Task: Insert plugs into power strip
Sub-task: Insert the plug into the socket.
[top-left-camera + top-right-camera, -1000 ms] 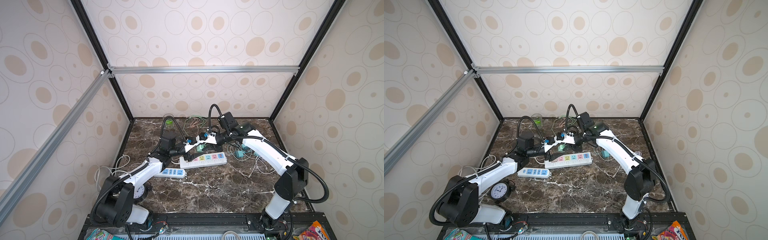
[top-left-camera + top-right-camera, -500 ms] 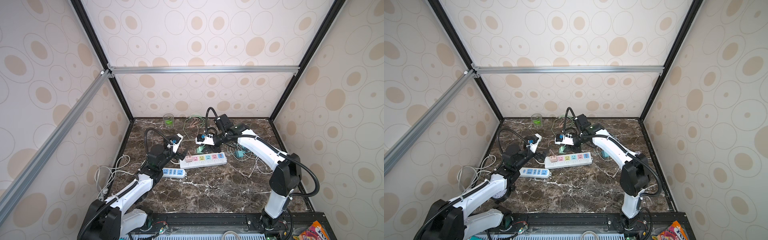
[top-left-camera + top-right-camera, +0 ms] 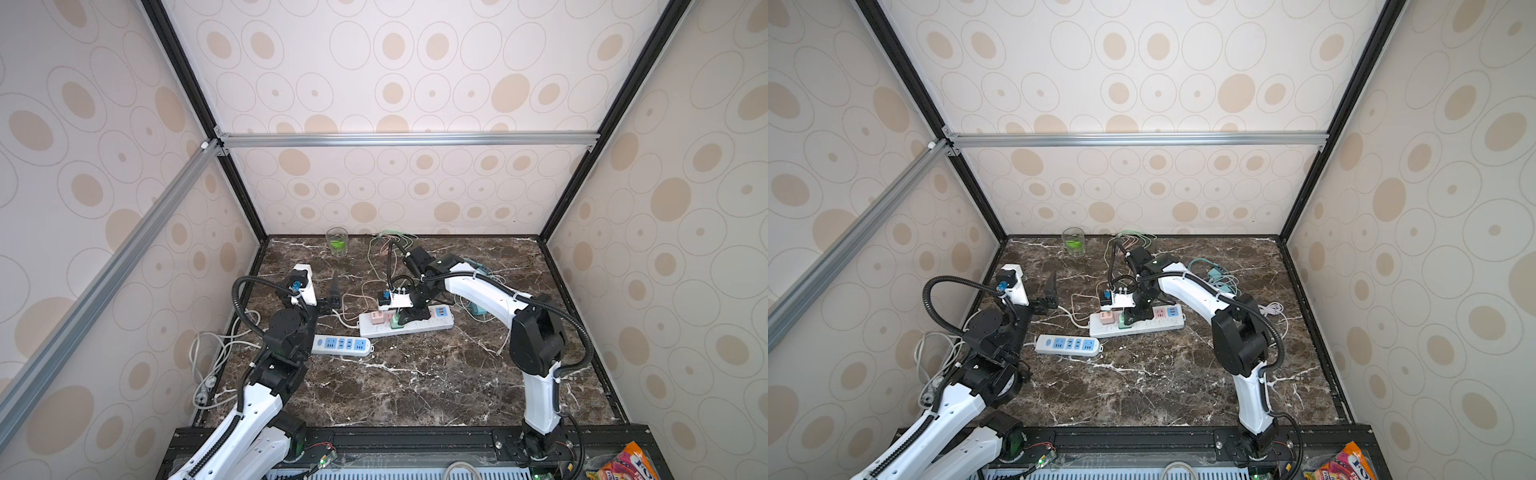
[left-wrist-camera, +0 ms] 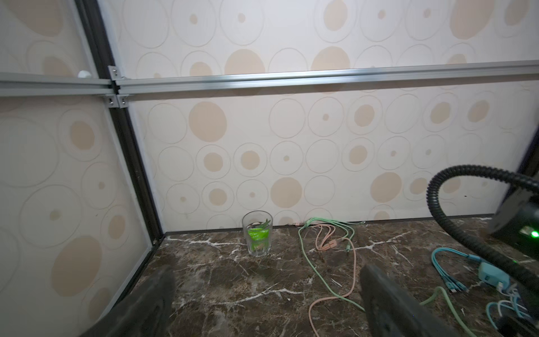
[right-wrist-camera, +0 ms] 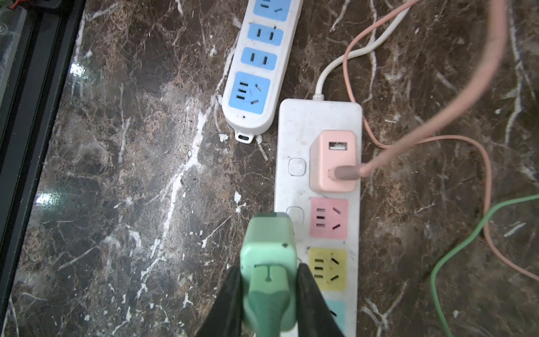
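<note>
The right gripper [image 5: 269, 270] is clamped on the mint green plug [image 5: 268, 253], one black finger [image 5: 230, 294] pressed on each side of the cube. The plug hangs over the long edge of the white power strip [image 5: 294, 122], by its row of switch buttons and beside the pink and yellow sockets rather than over one. Its prongs are hidden, so I cannot tell whether it touches the strip.

At the cord end of the same strip the pink plug [image 5: 332, 160] sits in the last socket, and its pink cable [image 5: 472, 87] loops away over the table [image 3: 415, 374]. The pink, yellow and pale blue sockets next to it are uncovered. A thin green cable [image 5: 455, 253] lies on the marble past the strip. A second strip with blue sockets [image 5: 256, 58] lies just beside the cord end, at an angle and not touching.

The left gripper [image 4: 265, 272] is spread wide with nothing between its fingers [image 4: 388, 306] – it hangs above the table, well apart from both strips, facing the back wall.

The teal plug [image 4: 493, 275] lies loose on the table near the right arm, among its teal cables. A glass [image 4: 257, 233] with something green inside stands upright against the back wall.
</note>
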`<state>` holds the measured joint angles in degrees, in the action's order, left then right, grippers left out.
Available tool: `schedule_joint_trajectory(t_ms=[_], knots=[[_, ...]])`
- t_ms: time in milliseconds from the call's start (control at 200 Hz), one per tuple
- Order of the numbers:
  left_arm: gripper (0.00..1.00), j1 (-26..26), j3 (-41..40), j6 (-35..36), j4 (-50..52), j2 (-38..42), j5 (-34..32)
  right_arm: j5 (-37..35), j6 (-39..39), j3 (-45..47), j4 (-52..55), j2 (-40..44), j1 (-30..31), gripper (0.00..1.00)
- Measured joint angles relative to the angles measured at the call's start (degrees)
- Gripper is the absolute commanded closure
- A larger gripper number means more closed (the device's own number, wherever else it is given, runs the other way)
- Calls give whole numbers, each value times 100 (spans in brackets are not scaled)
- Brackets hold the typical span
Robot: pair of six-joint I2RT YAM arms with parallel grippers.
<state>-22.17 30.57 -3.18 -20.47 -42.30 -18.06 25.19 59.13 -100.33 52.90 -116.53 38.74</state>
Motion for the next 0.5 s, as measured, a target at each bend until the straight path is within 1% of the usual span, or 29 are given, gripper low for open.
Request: schedule_joint_trajectory(t_ms=[170, 295, 500], knots=[[1, 0, 0, -315, 549, 26, -553, -442, 35, -188, -17, -297, 133, 100], [2, 0, -2, -483, 651, 24, -719, -636, 81, -579, -7, -490, 170, 100], [2, 0, -2, -568, 658, 20, -861, -745, 229, -946, 85, -590, 170, 100]])
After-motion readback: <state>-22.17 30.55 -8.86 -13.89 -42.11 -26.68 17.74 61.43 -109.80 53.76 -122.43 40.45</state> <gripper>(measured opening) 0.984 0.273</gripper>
